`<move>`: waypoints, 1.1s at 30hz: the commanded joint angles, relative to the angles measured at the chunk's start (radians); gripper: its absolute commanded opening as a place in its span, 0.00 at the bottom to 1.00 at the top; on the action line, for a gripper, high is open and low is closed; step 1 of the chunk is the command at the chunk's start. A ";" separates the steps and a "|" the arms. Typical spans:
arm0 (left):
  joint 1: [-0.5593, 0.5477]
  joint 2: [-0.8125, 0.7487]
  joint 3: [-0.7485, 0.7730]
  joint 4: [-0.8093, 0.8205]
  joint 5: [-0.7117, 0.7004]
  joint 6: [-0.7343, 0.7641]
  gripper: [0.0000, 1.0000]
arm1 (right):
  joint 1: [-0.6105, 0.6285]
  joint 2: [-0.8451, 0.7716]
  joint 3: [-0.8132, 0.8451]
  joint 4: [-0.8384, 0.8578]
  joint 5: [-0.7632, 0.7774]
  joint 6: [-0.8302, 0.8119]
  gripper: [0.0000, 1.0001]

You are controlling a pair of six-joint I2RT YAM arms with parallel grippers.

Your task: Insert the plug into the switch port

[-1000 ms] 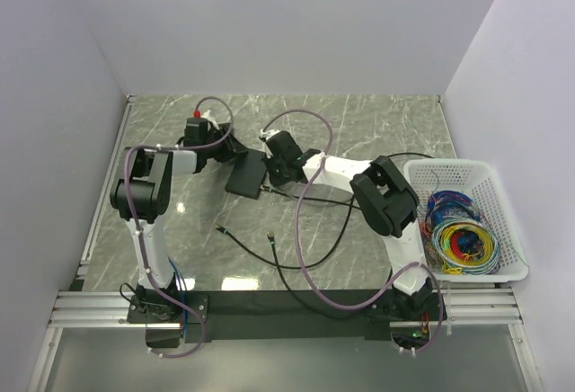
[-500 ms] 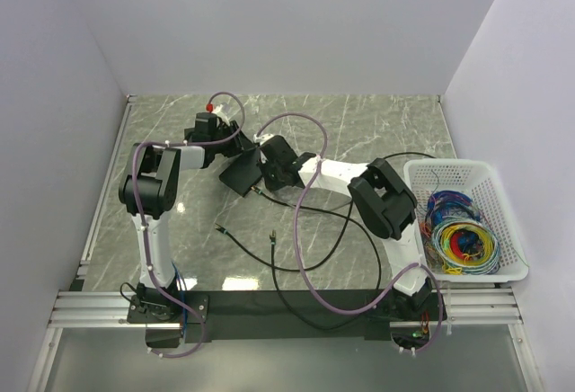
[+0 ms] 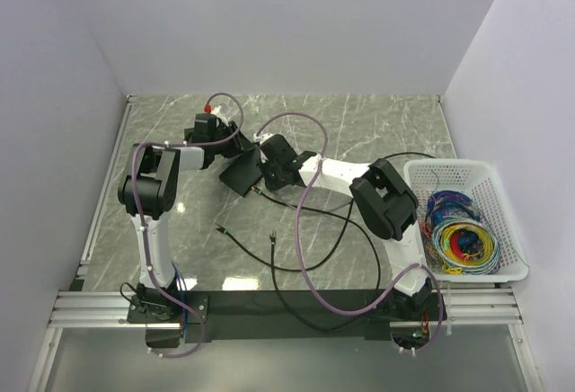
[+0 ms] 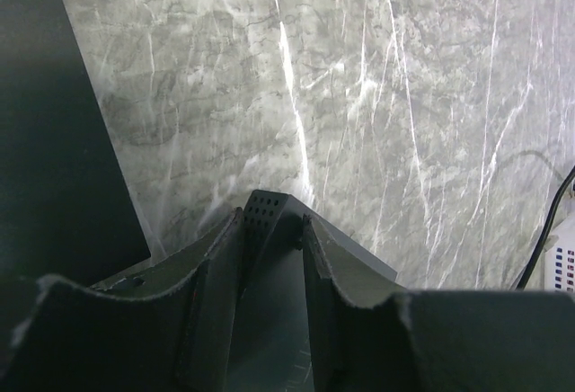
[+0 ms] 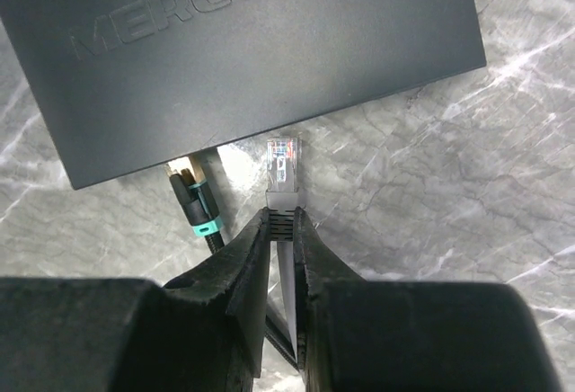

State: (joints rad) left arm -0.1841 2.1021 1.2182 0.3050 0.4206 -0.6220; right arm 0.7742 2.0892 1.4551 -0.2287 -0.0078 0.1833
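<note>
The switch (image 3: 241, 176) lies on the marble worktop (image 3: 386, 122) between the left pincer (image 3: 231, 149) and right pincer (image 3: 262, 174); a white basket (image 3: 454, 165) (coloured wires (image 3: 458, 239) inside) stands far right.

**Operator:** What has changed over the last second?

**Technician:** The left claw (image 3: 234, 147) has advanced rightward onto the switch (image 3: 239, 176) and now pinches one corner of it. The switch has turned from its squarer position on the desk (image 3: 377, 131) to a skewed one, displaced slightly left.

**Operator:** And the right side?

**Technician:** The right claw (image 3: 263, 176), gripping the plug (image 5: 283, 160), has moved only slightly.

**Operator:** And in the last half second?

**Technician:** Only a slight leftward shift of the left arm (image 3: 144, 187) at its elbow.
</note>
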 commanded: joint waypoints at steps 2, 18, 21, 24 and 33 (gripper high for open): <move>0.003 -0.016 -0.039 -0.092 -0.046 0.047 0.37 | 0.005 -0.031 0.077 -0.026 0.006 -0.021 0.00; 0.002 -0.008 -0.052 -0.084 -0.032 0.039 0.36 | 0.008 0.019 0.128 -0.046 0.017 -0.021 0.00; 0.002 -0.010 -0.048 -0.090 -0.032 0.041 0.36 | 0.007 0.019 0.102 -0.043 0.023 -0.013 0.00; 0.002 -0.010 -0.045 -0.090 -0.029 0.041 0.36 | 0.007 0.014 0.087 -0.032 0.014 -0.005 0.00; 0.000 -0.019 -0.054 -0.089 -0.025 0.036 0.36 | 0.007 0.074 0.177 -0.064 0.011 -0.010 0.00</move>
State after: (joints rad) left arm -0.1837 2.0918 1.1992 0.3225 0.4141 -0.6174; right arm 0.7746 2.1372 1.5673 -0.3355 -0.0017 0.1665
